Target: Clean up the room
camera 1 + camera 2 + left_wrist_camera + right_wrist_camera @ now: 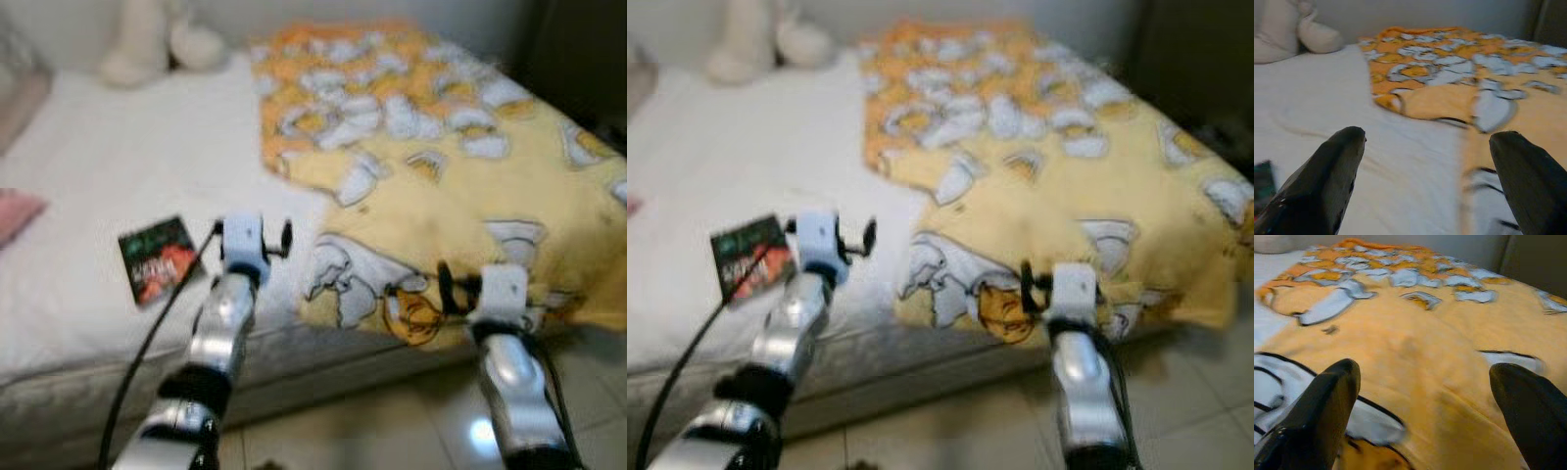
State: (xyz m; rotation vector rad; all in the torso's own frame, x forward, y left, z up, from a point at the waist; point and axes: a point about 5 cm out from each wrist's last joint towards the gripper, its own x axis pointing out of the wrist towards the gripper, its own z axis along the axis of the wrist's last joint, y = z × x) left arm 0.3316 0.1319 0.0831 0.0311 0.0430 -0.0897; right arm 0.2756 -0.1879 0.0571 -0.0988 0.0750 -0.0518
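Here, white bed (pixel 118 157), yellow patterned blanket (pixel 460 196), tiled floor (pixel 392 421)

Blurred and cropped

The book's (pixel 159 258) cover was unreadable; the plush toy's (pixel 157 39) top was cut off.

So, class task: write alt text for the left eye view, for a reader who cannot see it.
A yellow cartoon-print blanket lies spread over the right part of a white bed, with the robot's left gripper and right gripper raised at the bed's near edge. A small dark book lies on the sheet beside the left gripper, and a cream plush toy sits at the far side.
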